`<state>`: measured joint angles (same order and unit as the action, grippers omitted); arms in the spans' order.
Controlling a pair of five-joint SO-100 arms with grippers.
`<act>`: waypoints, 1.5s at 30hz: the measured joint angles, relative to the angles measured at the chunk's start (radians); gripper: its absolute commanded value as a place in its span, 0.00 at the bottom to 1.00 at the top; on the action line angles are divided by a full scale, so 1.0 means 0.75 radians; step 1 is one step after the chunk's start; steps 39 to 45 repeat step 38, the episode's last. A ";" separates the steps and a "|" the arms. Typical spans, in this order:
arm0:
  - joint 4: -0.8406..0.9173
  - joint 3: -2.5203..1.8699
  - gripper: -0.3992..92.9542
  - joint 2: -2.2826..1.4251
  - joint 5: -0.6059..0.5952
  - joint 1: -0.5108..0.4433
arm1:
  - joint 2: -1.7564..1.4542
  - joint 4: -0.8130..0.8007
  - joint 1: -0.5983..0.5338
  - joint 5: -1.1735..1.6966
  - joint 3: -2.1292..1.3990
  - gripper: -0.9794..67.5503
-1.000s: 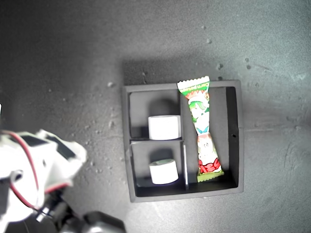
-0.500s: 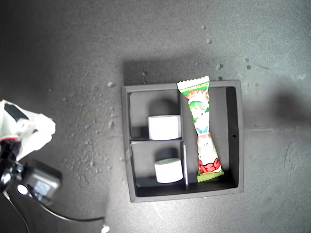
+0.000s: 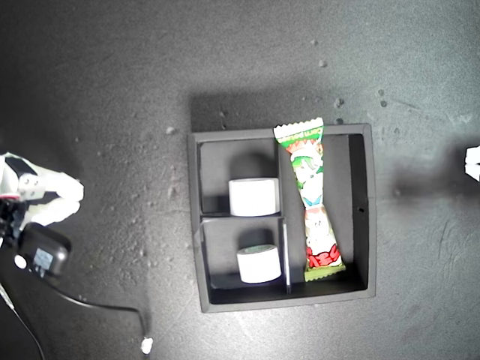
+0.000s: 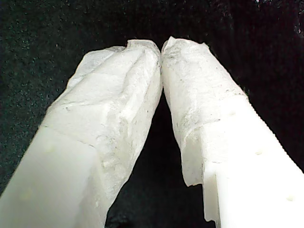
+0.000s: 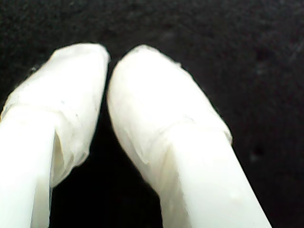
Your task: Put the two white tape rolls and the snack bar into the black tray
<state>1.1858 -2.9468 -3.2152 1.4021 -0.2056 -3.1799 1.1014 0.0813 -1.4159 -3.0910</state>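
1. Since a second ago, an arm [image 3: 34, 217] at the exterior view's left has drawn back from about 7 o'clock of the frame to the 9 o'clock edge, and its black camera module and cable now show there; the green-cored roll has also shifted a little inside its compartment.
2. At the exterior view's right edge, near 3 o'clock, a small white piece [image 3: 473, 163] of another arm has come into sight. The wrist views do not show which arm is which.
3. My first gripper [image 4: 160, 46] has its fingers [image 4: 109, 118] brought together, tips touching, with nothing between them, over dark surface.
4. My second gripper [image 5: 107, 59] has its fingers [image 5: 156, 118] nearly together, only a thin slit at the tips, and nothing held.
5. The black tray [image 3: 366, 217] sits on the dark speckled surface [image 3: 112, 90], slightly toward 3 o'clock of the exterior view's centre.
6. The wholly white tape roll [image 3: 254, 196] stands in the small compartment at 11 o'clock of the tray, against the divider.
7. The green-cored tape roll [image 3: 259, 265] stands in the small compartment at 7 o'clock, just beside the upright divider.
8. The snack bar [image 3: 310, 201] lies lengthwise in the long compartment, running 12 to 6 o'clock, its upper end resting over the tray's rim.
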 measured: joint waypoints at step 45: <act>0.231 -0.180 0.01 -0.162 -0.102 0.045 | -0.018 0.250 -0.039 -0.027 -0.029 0.01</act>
